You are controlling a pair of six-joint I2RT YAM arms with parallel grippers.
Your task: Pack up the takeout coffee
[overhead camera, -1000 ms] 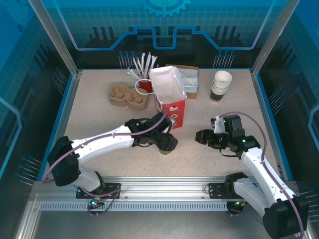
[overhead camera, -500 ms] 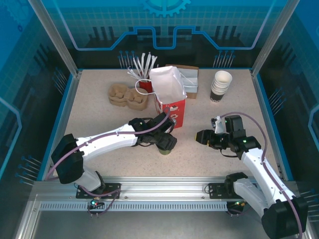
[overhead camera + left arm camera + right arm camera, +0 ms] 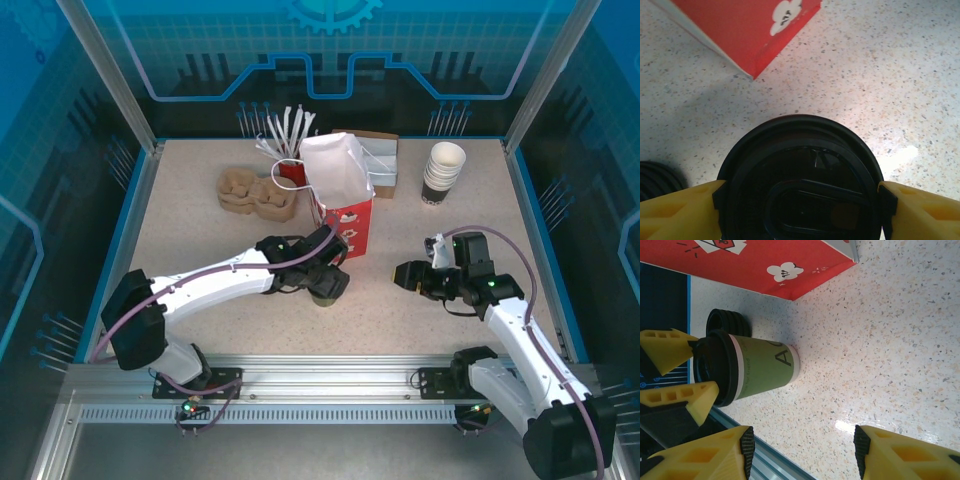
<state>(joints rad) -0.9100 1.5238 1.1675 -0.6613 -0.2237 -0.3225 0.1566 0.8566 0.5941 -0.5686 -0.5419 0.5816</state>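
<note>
The takeout coffee [image 3: 322, 297] is an olive-green paper cup with a black lid, upright on the table just in front of the red bag. My left gripper [image 3: 325, 284] comes down over it. In the left wrist view the black lid [image 3: 800, 185] sits between the yellow fingers [image 3: 680, 210], and a pad presses on each side of its rim, so the left gripper [image 3: 800, 210] is shut on it. The right wrist view shows the cup [image 3: 760, 371] side-on with the left fingers [image 3: 665, 347] at its lid. My right gripper [image 3: 405, 273] [image 3: 802, 450] hovers open to the right, holding nothing.
An open red paper bag [image 3: 345, 212] [image 3: 765, 265] stands behind the cup. A low stack of black lids [image 3: 655, 180] [image 3: 727, 322] lies beside it. At the back are brown cup carriers [image 3: 255, 193], straws [image 3: 285, 135], a box [image 3: 385, 170] and stacked lidless cups [image 3: 443, 172].
My left gripper's fingers have narrowed onto the cup's lid. The gripper and cup have shifted slightly left. The right arm has hardly moved.
</note>
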